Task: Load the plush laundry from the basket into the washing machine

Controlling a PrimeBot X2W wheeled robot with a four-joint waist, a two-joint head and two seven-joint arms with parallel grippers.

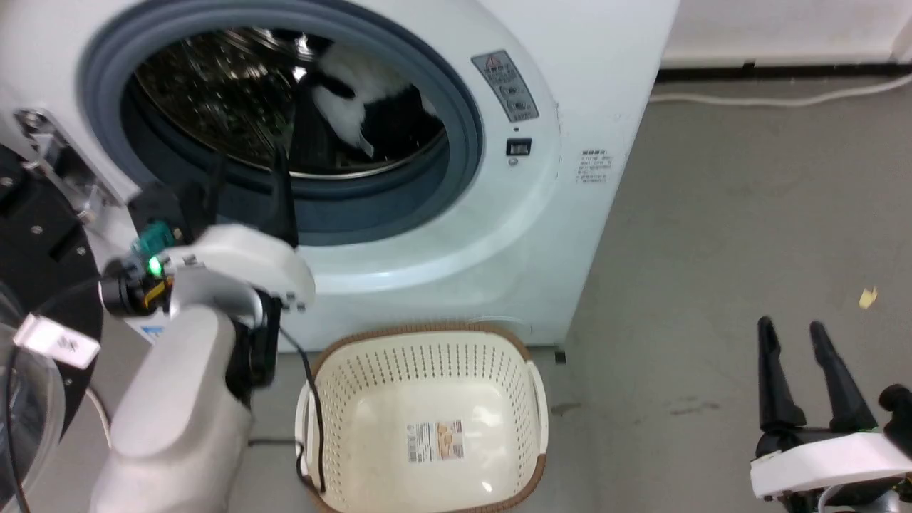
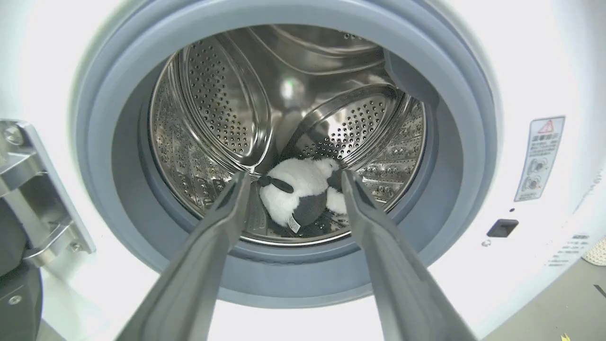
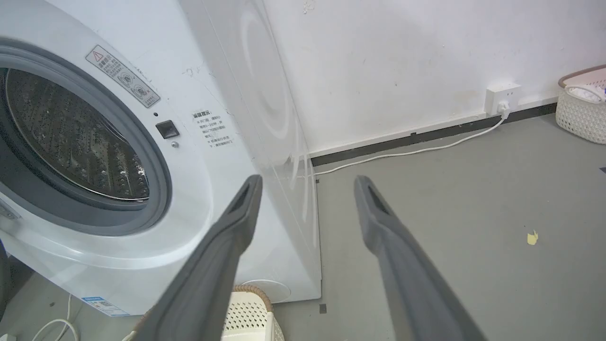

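From the head, the washer (image 1: 570, 85) has its porthole uncovered and the toy (image 1: 356, 100) lies inside the drum (image 1: 214, 92), toward the right of its floor, behind the gasket lip. The left gripper (image 1: 246, 187) hangs just in front of the porthole's lower left edge, fingers wide and holding nothing, pointed into the opening. The basket (image 1: 420, 330) stands on the floor against the washer's front bottom edge, close enough for a short lift to the drum; its bottom shows just a label. The right gripper (image 1: 791, 333) sits at the lower right over bare floor, well apart from both, jaws wide and holding nothing, probably parked out of the way.

From the left wrist, the left gripper (image 2: 294, 176) looks straight down the drum (image 2: 213, 94). The toy (image 2: 296, 192) rests at the drum's bottom just behind the front lip, seen between the spread fingers and touched by neither. It lies deep enough to clear the gasket (image 2: 118, 142), so the loading looks done.

From the right wrist, the right gripper (image 3: 307, 182) points past the washer's (image 3: 213, 71) right front corner toward the wall, fingers far apart with nothing between them. Another basket (image 3: 582, 113) stands far off by the wall.
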